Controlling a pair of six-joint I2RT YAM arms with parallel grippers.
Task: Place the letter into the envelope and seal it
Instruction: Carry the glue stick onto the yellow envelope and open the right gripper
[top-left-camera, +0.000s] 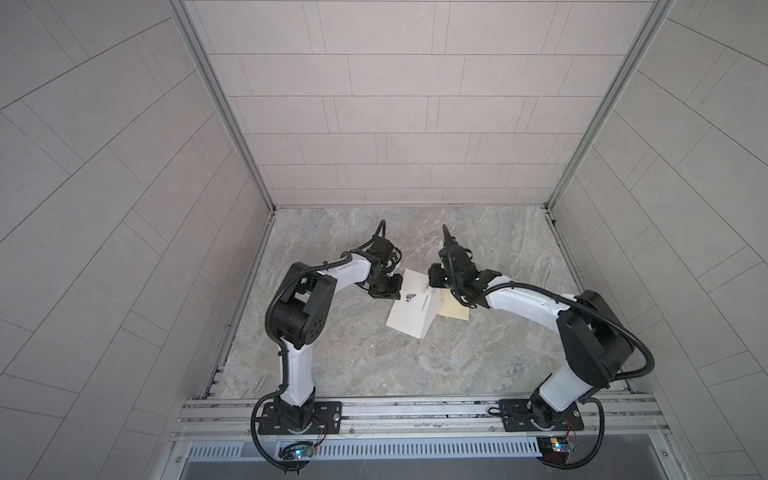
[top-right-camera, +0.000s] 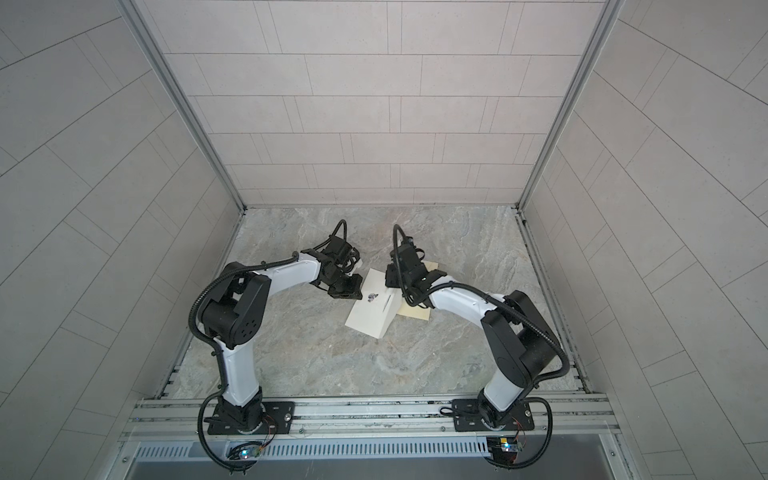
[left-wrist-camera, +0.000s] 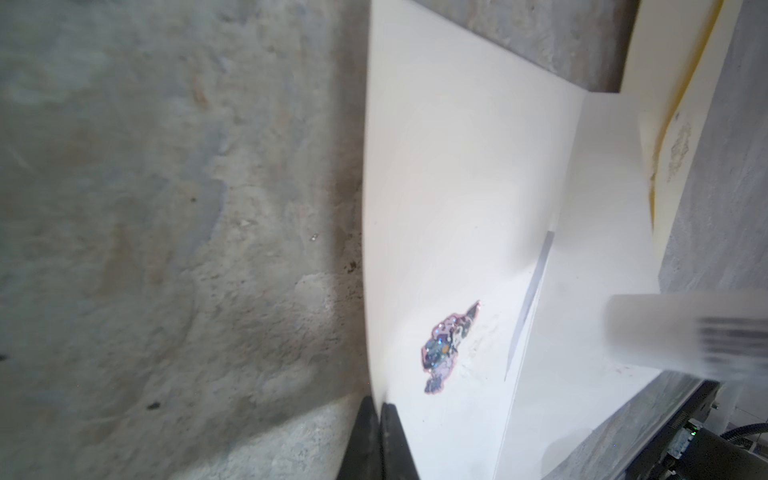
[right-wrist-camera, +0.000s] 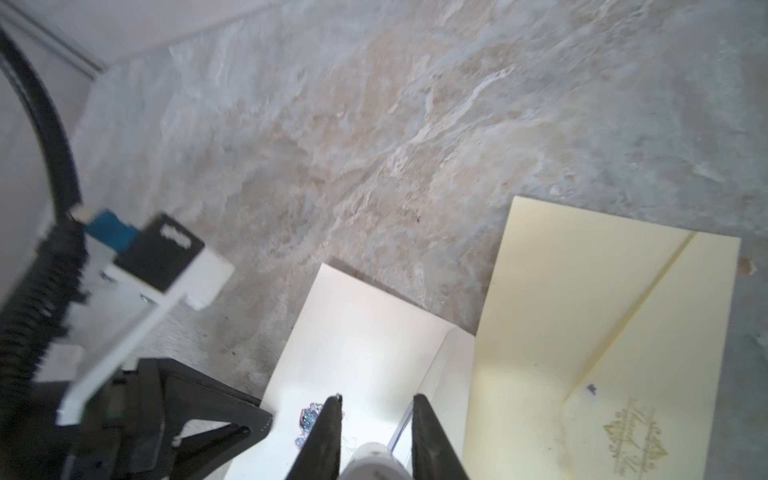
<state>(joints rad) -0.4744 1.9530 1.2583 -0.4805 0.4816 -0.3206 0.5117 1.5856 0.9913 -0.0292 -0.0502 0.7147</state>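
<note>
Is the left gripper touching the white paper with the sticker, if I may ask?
Touching. The left wrist view shows the left gripper shut on an edge of the white paper.

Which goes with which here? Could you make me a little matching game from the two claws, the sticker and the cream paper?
Things: 1 left gripper; 2 right gripper; 3 sticker; 4 cream paper.
States: A bears gold lettering; B grips a white cylinder; C pinches an edge of the white paper; D stuck on the white paper.
Pairs: 1-C, 2-B, 3-D, 4-A.
</note>
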